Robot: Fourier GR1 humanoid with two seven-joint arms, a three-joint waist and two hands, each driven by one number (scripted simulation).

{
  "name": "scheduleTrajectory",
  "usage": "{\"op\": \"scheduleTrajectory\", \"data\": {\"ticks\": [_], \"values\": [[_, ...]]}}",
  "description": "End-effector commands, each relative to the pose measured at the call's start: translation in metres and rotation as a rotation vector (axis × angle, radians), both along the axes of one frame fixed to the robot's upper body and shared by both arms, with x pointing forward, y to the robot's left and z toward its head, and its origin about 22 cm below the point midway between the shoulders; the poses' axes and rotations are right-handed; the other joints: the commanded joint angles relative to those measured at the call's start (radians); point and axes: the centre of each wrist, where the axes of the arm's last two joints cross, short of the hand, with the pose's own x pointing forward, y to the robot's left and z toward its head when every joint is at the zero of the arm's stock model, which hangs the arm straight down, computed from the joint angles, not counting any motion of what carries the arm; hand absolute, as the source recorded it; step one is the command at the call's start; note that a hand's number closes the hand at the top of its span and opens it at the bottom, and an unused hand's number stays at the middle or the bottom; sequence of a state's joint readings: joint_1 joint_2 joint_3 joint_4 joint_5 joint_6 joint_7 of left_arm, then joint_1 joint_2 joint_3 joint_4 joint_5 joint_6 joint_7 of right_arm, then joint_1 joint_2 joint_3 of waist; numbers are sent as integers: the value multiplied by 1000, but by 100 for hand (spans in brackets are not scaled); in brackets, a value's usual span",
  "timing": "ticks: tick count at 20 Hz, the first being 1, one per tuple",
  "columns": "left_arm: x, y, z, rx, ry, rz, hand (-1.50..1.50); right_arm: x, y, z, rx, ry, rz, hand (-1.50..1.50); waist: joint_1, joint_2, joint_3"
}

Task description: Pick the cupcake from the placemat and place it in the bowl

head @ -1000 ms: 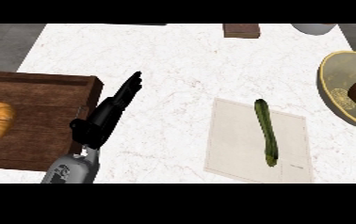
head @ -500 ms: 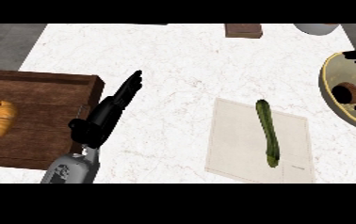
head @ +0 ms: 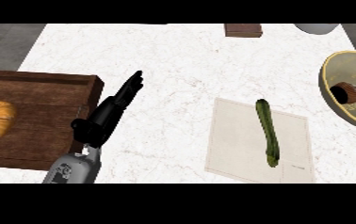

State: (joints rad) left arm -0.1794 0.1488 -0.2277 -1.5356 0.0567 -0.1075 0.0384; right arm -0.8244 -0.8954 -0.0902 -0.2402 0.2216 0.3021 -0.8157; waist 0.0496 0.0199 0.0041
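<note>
The right hand's fingers have gone out of view since a second ago; left hand (head: 104, 117) still open, fingers straight, cupcake (head: 343, 92) in the bowl (head: 328, 79) way off to their right.

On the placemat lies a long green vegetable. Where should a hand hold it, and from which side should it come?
Probably at its middle, from above: the green vegetable lies flat on the placemat, long and thin, so fingers can close across its narrow width. Only the left hand is in view.

Bowl (head: 332, 84) and cupcake (head: 343, 92) cut by right edge.
</note>
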Motion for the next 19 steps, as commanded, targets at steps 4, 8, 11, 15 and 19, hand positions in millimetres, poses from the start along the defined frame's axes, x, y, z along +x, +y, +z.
{"op": "scheduleTrajectory", "data": {"ticks": [4, 8, 11, 15, 19], "values": [[-1, -6, 5, 3, 9, -9, 0, -31, -39, 25, 179, 11, -135, -150, 16, 9, 4], [1, -3, 13, -16, -13, -24, 0, -55, -57, 18, 208, -19, -202, -150, 21, 16, 8], [-1, 1, 15, -8, -29, -1, 0, -79, -77, 30, 254, -18, -211, -150, 13, 15, 12], [-1, 5, 6, -10, -16, 9, 0, -92, -83, 24, 281, -4, -197, -150, -1, 19, 13], [-4, 3, 5, -12, -11, -4, 0, -94, -84, 25, 273, 10, -182, -150, 11, 22, 16]]}}
